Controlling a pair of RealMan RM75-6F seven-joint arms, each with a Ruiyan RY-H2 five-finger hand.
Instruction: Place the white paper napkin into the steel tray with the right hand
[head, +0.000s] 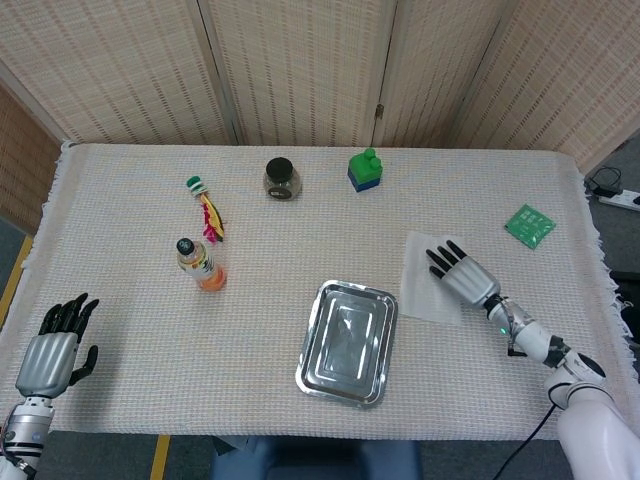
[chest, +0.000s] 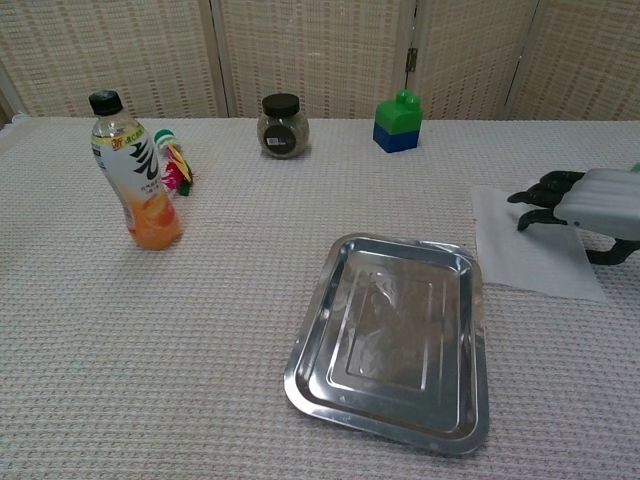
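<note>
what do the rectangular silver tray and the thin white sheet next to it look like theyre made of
The rectangular silver tray looks like polished steel: its shiny floor gives blurred reflections, with pressed ridges and a rolled rim. The thin white sheet looks like matte paper or tissue: it lies flat on the woven tablecloth, dull, with one corner slightly lifted under the right hand.
</note>
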